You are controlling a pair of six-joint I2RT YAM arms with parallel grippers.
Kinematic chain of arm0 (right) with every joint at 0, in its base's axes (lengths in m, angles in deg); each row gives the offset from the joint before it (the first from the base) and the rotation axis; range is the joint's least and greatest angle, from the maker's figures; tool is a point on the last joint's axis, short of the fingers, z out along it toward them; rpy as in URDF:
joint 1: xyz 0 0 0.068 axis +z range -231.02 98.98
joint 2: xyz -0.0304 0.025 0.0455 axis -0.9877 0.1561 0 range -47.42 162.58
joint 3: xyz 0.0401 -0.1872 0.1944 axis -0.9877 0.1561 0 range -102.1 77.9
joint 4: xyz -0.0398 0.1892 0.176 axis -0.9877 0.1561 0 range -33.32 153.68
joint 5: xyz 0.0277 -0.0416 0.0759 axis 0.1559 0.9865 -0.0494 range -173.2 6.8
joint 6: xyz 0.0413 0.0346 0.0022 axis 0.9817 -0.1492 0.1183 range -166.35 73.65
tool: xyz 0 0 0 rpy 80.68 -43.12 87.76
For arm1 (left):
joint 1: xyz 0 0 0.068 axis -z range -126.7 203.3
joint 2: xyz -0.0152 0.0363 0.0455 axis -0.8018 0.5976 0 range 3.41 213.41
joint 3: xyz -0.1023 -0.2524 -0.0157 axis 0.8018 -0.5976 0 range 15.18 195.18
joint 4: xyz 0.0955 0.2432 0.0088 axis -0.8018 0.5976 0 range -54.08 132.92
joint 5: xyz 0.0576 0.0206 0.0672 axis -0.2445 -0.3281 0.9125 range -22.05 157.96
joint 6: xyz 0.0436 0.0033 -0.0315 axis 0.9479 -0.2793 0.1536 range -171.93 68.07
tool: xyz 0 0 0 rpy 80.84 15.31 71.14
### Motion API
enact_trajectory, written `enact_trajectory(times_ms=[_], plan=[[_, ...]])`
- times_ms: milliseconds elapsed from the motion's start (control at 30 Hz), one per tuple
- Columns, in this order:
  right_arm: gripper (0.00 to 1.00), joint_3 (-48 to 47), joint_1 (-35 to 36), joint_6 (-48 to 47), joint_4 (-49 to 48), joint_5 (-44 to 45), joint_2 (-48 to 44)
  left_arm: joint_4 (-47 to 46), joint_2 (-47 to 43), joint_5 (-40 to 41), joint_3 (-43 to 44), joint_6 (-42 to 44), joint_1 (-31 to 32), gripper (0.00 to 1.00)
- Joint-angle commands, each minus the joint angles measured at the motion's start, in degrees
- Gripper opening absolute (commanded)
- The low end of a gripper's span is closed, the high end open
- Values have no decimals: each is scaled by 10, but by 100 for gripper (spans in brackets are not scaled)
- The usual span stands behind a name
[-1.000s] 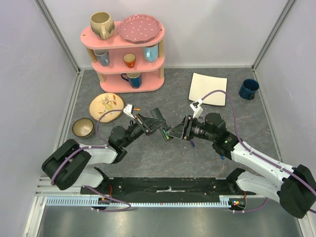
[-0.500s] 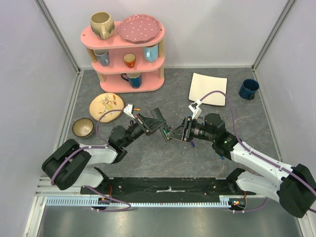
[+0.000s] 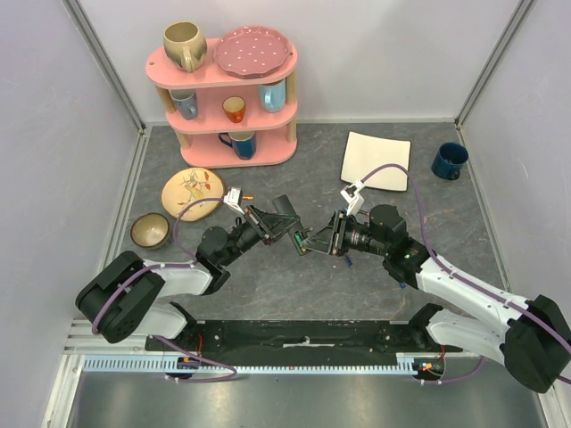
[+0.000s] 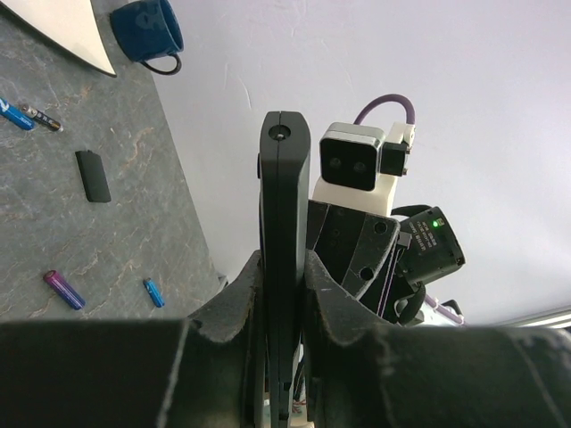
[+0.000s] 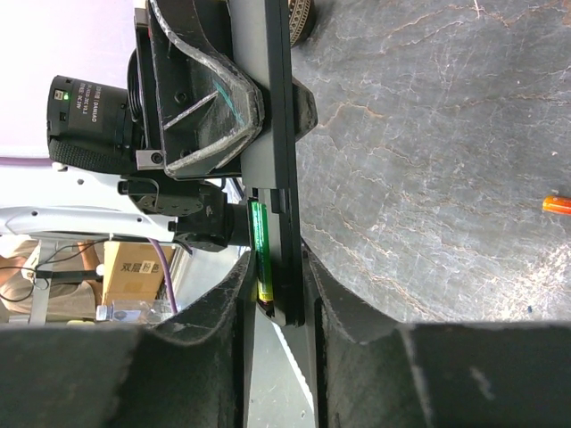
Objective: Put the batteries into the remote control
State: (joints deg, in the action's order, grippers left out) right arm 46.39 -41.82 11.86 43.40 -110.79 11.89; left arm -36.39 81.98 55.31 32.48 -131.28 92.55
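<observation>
Left gripper: I pinch the remote edge-on, holding it above the table.
Right gripper: clamped on the remote's other end.
Green battery: seated in the remote's open bay.
Loose batteries: scattered on the table; purple, blue, orange.
Cover: flat among them.
Box: print too blurred for me to read.

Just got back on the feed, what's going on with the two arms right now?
Both arms hold the remote control off the table between them: the left end effector clamps one end, the right end effector the other. A green battery sits in its open compartment. A blue battery and a purple battery lie loose on the table, near a flat black piece, likely the compartment cover.
</observation>
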Motion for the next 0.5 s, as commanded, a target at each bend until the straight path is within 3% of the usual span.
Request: enact_trajectory(times_ms=[0, 100, 200, 333, 467], plan=[[39, 0, -1, -16, 19, 3, 6, -207, -17, -6, 27, 9, 0, 2], [56, -6, -1, -11, 19, 6, -2, -205, -15, -7, 24, 12, 0, 2], [64, -18, -6, -8, 7, -11, -10, -206, -11, -7, 18, 13, 0, 2], [68, -50, -35, -17, 9, -35, -35, -205, -9, -10, 6, 17, -2, 2], [70, -102, -58, -88, 113, -11, -70, -205, -11, -35, -14, 16, -24, 2]])
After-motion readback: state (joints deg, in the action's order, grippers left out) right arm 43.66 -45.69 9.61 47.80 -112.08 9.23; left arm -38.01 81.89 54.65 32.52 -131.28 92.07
